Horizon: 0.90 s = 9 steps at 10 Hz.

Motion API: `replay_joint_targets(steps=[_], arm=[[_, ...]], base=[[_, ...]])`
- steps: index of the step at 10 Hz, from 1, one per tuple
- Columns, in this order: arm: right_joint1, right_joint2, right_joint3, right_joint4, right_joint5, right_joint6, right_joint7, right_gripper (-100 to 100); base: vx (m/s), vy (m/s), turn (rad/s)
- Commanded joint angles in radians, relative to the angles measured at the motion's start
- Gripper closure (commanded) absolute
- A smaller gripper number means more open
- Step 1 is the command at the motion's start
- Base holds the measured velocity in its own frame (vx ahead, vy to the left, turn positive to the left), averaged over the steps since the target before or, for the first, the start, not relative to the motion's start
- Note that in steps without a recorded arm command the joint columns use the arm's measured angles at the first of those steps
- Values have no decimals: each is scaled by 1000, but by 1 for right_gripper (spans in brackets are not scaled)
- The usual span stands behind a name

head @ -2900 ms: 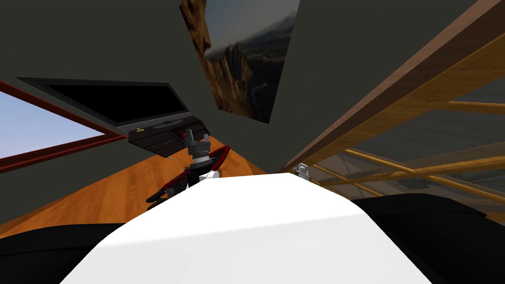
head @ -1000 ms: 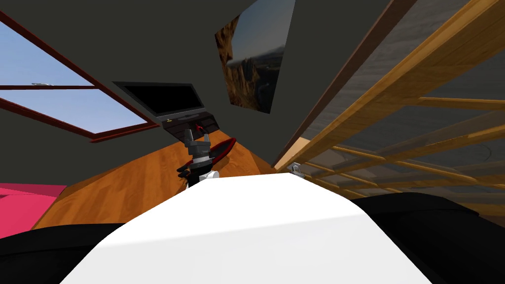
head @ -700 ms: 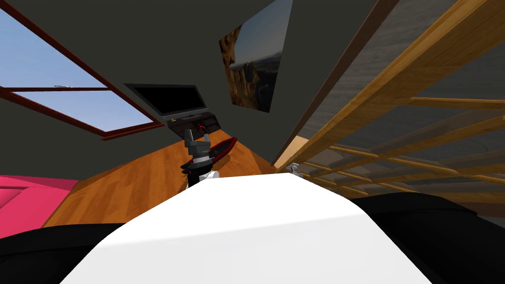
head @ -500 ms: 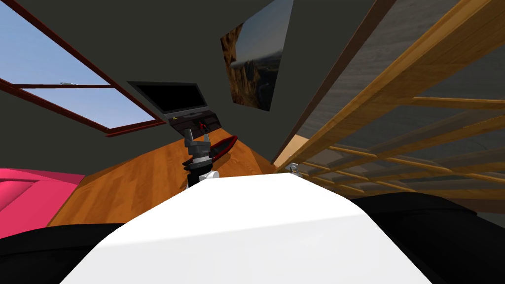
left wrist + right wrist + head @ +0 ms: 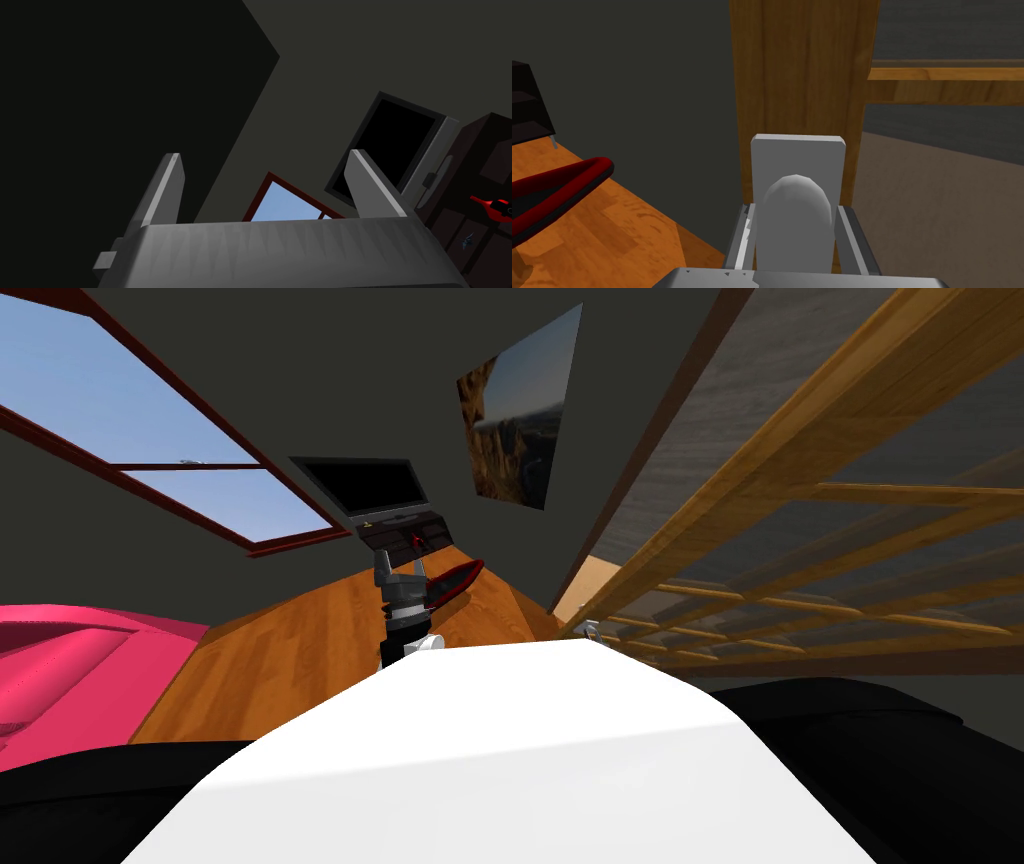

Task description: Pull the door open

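Grip: my right pincer [image 5: 794,220] clamps the handle [image 5: 796,197] to draw the door [image 5: 802,65] open; left pincer [image 5: 264,162] hangs wide, unneeded.

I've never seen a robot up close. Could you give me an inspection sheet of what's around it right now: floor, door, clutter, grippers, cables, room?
Surface: wooden floor, orange-brown planks.
Job's things: door, wooden frame with see-through panes, seems partly open; grey handle on a grey plate on its stile.
Clutter: red and black curved object on the floor near the cabinet; what it is, cannot tell.
Grippers: right gripper shut on the handle, fingers pressing its sides; left gripper open, empty.
Cables: nothing seen.
Surroundings: dark grey walls, red-framed window, black screen on the dark cabinet, landscape picture, pink furniture at the left.
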<state>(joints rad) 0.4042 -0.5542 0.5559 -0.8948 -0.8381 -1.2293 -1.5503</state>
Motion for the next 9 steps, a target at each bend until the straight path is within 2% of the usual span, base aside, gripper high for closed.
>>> replay_joint_targets(steps=[1, 9], arm=[[0, 0, 0, 0, 0, 0, 0, 100], [-4, -31, 71, 31, 60, -54, -48, 100]], base=[[-108, 11, 1], [-216, -34, 95]])
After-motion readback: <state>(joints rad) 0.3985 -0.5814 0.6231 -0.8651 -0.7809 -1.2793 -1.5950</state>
